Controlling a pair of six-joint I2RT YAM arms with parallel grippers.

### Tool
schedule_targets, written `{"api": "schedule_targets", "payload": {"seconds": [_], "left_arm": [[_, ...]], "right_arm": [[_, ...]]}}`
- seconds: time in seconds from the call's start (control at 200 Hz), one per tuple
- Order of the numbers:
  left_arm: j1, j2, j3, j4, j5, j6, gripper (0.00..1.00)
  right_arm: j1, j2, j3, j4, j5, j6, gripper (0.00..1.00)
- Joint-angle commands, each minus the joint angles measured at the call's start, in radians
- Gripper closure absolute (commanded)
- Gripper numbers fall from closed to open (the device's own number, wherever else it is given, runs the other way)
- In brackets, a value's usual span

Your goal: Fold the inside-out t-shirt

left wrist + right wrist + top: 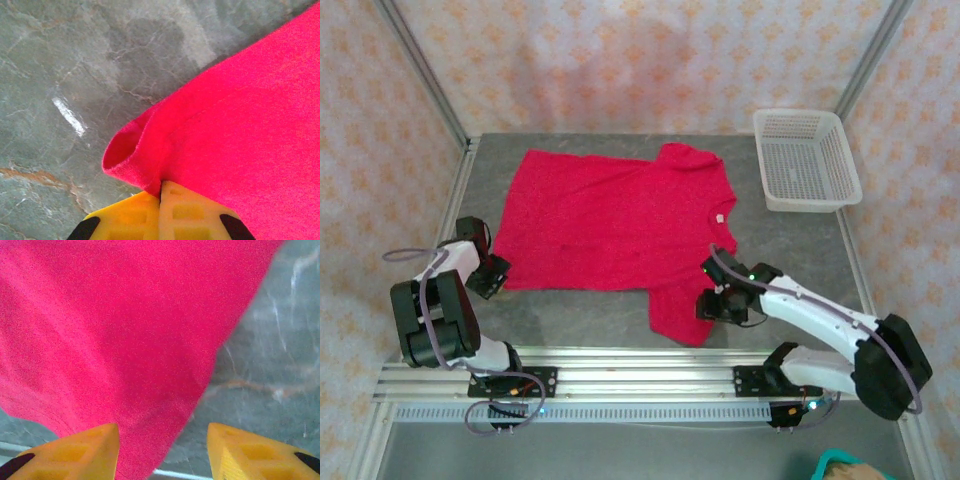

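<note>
The inside-out t-shirt (610, 230) lies spread flat on the grey table, bright red-pink, with its collar to the right and one sleeve reaching toward the near edge. At its near left corner my left gripper (492, 272) is shut on the fabric. In the left wrist view the yellow fingers (161, 187) meet on a small raised fold of the t-shirt (240, 115). My right gripper (708, 305) is at the near sleeve, open. Its left finger (85, 450) is over the t-shirt (125, 330); the right finger (245, 450) is over bare table beside the sleeve's edge.
A white mesh basket (807, 160) stands at the back right corner of the table. The aluminium rail (640, 375) holding the arm bases runs along the near edge. Patterned walls close in the table on three sides.
</note>
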Motion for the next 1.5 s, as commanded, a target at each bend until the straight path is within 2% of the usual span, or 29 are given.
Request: {"api": "schedule_targets", "payload": {"seconds": [0.0, 0.11, 0.18, 0.24, 0.295, 0.365, 0.465, 0.585, 0.706, 0.816, 0.976, 1.131, 1.296, 1.496], "left_arm": [[0.007, -0.052, 0.023, -0.001, 0.019, -0.017, 0.96], [0.005, -0.066, 0.042, -0.023, 0.034, -0.013, 0.96], [0.005, -0.08, 0.046, -0.029, 0.045, -0.011, 0.96], [0.006, -0.094, 0.044, -0.032, 0.051, -0.013, 0.96], [0.006, -0.104, 0.043, -0.031, 0.056, -0.014, 0.96], [0.004, -0.108, 0.041, -0.032, 0.06, -0.014, 0.96], [0.002, -0.106, 0.044, -0.036, 0.063, -0.01, 0.96], [0.003, -0.101, 0.059, -0.044, 0.067, -0.005, 0.99], [0.003, -0.121, 0.08, -0.051, 0.081, -0.01, 1.0], [0.004, -0.153, 0.14, -0.061, 0.111, -0.037, 1.0], [0.004, -0.272, 0.322, -0.113, 0.159, -0.089, 1.0], [0.004, -0.427, 0.567, -0.199, 0.127, -0.107, 1.0], [0.004, -0.529, 0.803, -0.25, 0.104, -0.112, 1.0], [0.004, -0.557, 1.06, -0.318, 0.076, -0.089, 1.0]], "right_arm": [[0.034, -0.048, -0.044, -0.022, -0.013, 0.088, 0.5], [0.054, -0.034, -0.077, 0.076, -0.041, 0.128, 0.44], [0.055, 0.012, -0.091, 0.162, -0.026, 0.149, 0.45], [0.054, 0.074, -0.084, 0.237, 0.001, 0.16, 0.61], [0.051, 0.153, -0.043, 0.262, 0.033, 0.15, 0.86], [0.035, 0.245, 0.047, 0.238, 0.066, 0.109, 1.0], [0.009, 0.341, 0.174, 0.193, 0.093, 0.045, 1.0], [-0.017, 0.394, 0.244, 0.172, 0.106, -0.007, 1.0], [-0.048, 0.376, 0.277, 0.151, 0.148, -0.049, 1.0], [-0.087, 0.279, 0.328, 0.146, 0.216, -0.097, 1.0], [-0.113, 0.077, 0.476, 0.151, 0.342, -0.195, 1.0], [-0.114, -0.095, 0.663, 0.128, 0.35, -0.274, 1.0], [-0.116, -0.173, 0.898, 0.016, 0.322, -0.304, 1.0], [-0.114, -0.243, 1.09, -0.058, 0.349, -0.347, 1.0]]}}
